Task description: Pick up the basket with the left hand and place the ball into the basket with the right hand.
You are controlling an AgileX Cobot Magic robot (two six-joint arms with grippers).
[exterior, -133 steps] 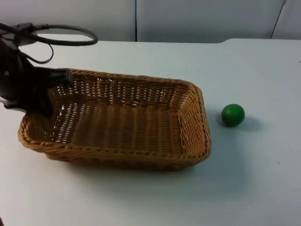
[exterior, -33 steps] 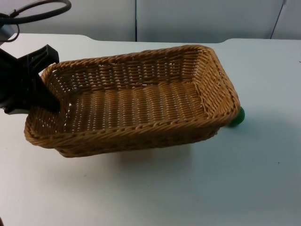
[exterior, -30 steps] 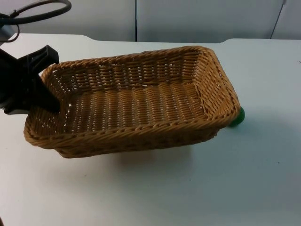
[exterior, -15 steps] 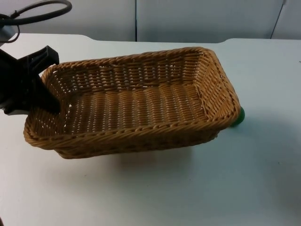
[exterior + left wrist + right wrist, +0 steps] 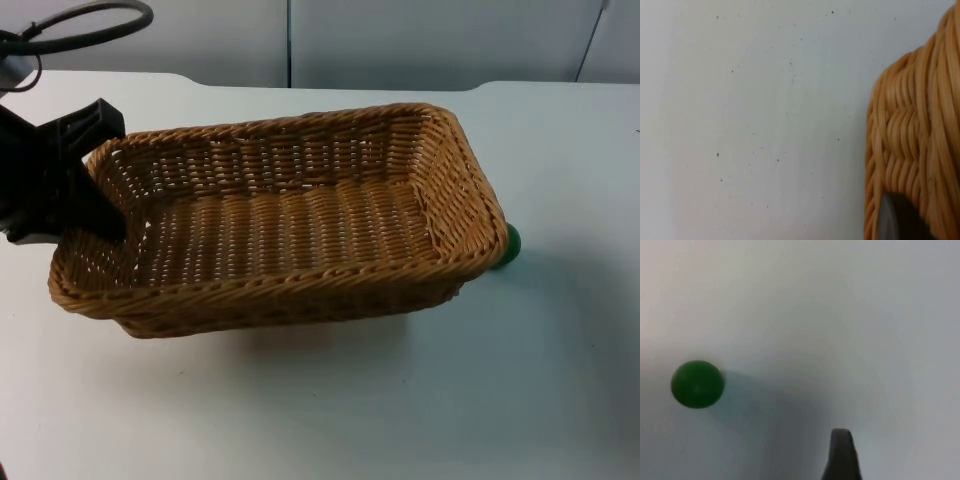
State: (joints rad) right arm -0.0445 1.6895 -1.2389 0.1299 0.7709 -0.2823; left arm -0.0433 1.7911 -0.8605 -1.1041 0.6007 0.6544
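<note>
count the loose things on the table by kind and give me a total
Rectangular brown woven wicker basket, held by the left gripper at its end wall: 1
Small round green ball, lying on the white table top beside the basket's far end, partly hidden by its rim from above: 1
Total: 2

The basket [image 5: 290, 225] hangs above the middle of the counter [image 5: 420, 400], its left end in the left tool [image 5: 85, 190]. The ball [image 5: 507, 247] lies on the counter just beyond the basket's right end, partly hidden behind that rim and nearer the counter's right edge.
</note>
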